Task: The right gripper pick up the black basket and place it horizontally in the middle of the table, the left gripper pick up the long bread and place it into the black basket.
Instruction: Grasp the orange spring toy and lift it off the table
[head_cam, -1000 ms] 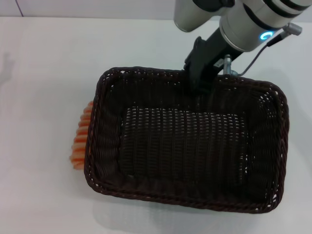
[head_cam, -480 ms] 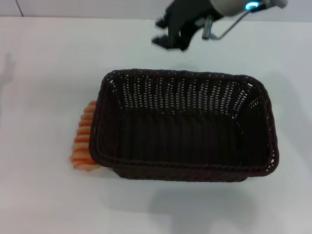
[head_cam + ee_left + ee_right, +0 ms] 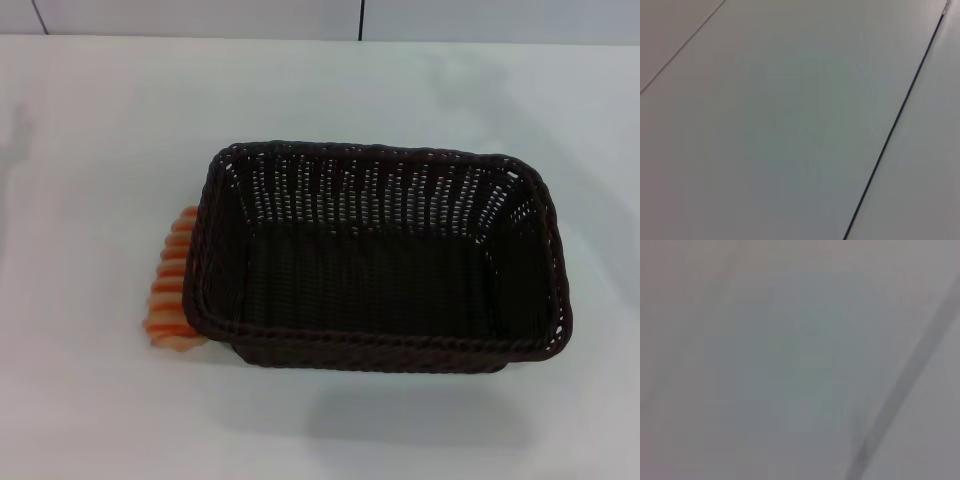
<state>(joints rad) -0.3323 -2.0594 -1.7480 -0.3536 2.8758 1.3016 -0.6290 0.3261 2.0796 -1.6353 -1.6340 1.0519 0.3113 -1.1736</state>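
The black basket (image 3: 380, 262) rests on the white table (image 3: 90, 130) in the head view, its long side running left to right, nothing inside it. The long bread (image 3: 170, 285), orange and cream striped, lies against the basket's left wall, partly hidden under the rim. Neither gripper shows in the head view. Both wrist views show only plain pale surfaces with dark seam lines.
The table's far edge meets a pale wall with thin dark seams (image 3: 361, 18). Bare tabletop lies to the left of the bread, behind the basket and in front of it.
The right gripper let go of the basket's far rim, rose toward the back and left the view. The basket settled flat on the table. The bread stayed put.
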